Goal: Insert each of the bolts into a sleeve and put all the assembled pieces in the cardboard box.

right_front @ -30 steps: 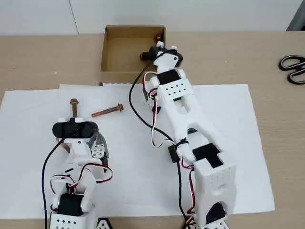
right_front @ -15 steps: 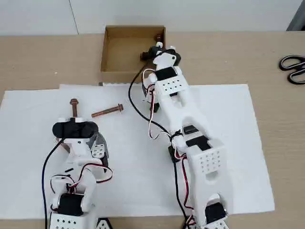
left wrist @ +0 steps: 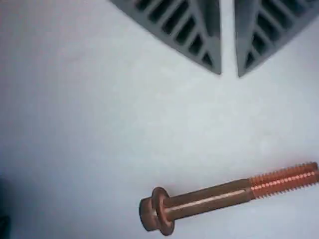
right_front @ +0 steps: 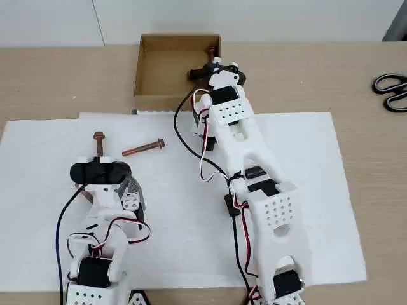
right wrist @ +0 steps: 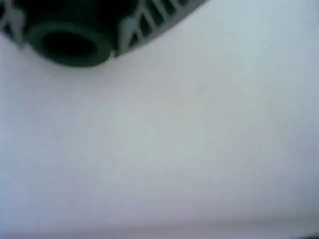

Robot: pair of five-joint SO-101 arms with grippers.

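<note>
Three copper bolts are seen lying flat on the white paper sheet (right_front: 305,140) spread over the worktop (right_front: 51,76). The first bolt (right_front: 98,142) is placed just ahead of the left arm, its long axis running away from that arm toward the cardboard box (right_front: 168,63), head at the far end. The second bolt (right_front: 144,148) is laid crosswise beside it, between the arms, head toward the right arm. All are nearer the left arm. The left pincer (left wrist: 229,72) is pressed almost together, with nothing in it; in its wrist view one of them is shown near the tips but apart, lying along the line on which the fingers close. A dark sleeve (right wrist: 70,46) is pinched in the right pincer (right wrist: 75,22), by the box's near right corner. A wider spread and a wrist turn, so that the shank is crossed, are judged necessary before a pick.
</note>
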